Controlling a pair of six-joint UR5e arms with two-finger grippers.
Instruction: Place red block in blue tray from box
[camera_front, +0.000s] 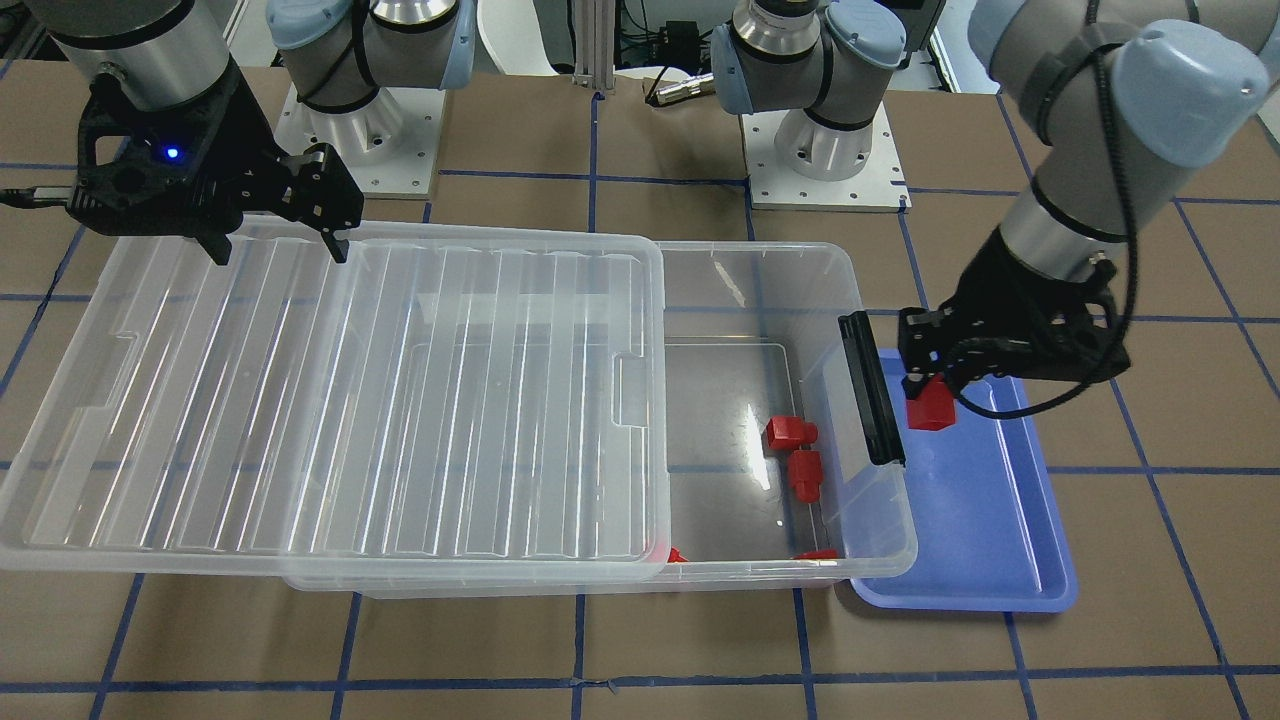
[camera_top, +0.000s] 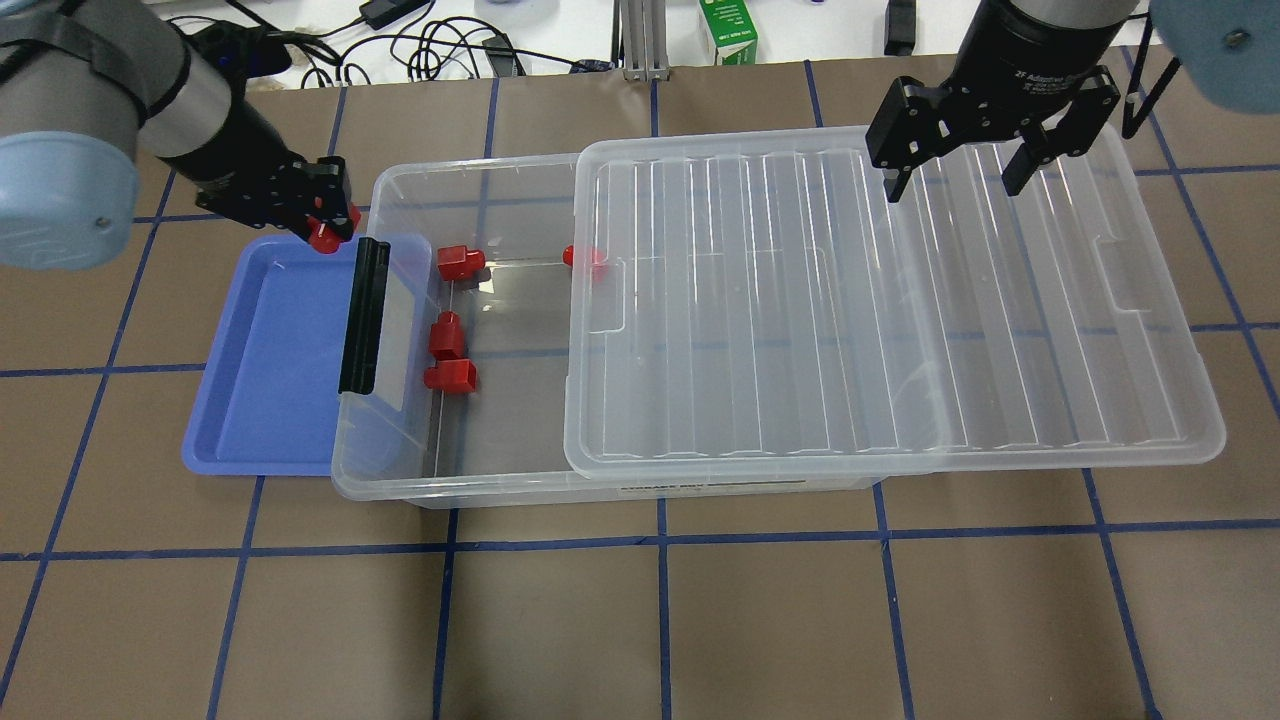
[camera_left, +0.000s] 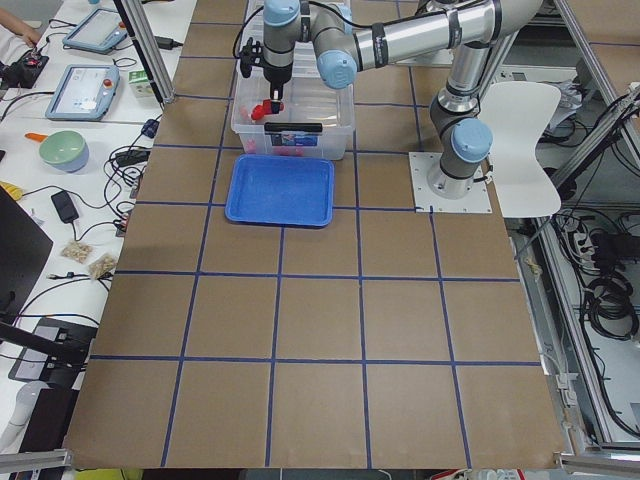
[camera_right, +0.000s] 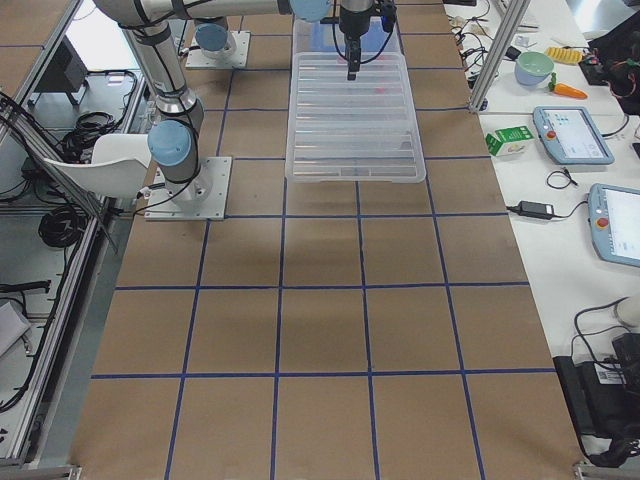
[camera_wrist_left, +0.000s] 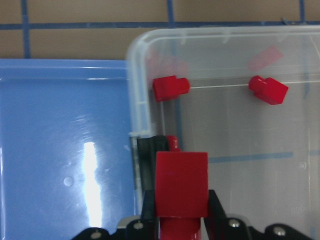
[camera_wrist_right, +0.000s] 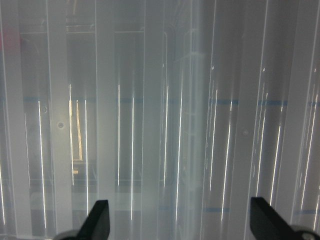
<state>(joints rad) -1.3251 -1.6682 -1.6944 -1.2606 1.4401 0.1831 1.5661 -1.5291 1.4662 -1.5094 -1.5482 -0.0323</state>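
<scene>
My left gripper (camera_front: 930, 385) is shut on a red block (camera_front: 930, 408), held over the back corner of the blue tray (camera_front: 1000, 520) beside the box's black latch (camera_front: 872, 400). In the overhead view the gripper (camera_top: 325, 225) and block (camera_top: 323, 238) are at the tray's (camera_top: 270, 380) far right corner. The left wrist view shows the block (camera_wrist_left: 181, 185) between the fingers. The clear box (camera_top: 400, 480) holds several more red pieces (camera_top: 452, 377). My right gripper (camera_top: 955, 185) is open and empty above the lid (camera_top: 880, 300).
The ribbed lid (camera_front: 330, 400) is slid toward my right and covers most of the box, leaving the latch end open. The two arm bases (camera_front: 825, 150) stand behind the box. A green carton (camera_top: 728, 30) and cables lie past the table's far edge.
</scene>
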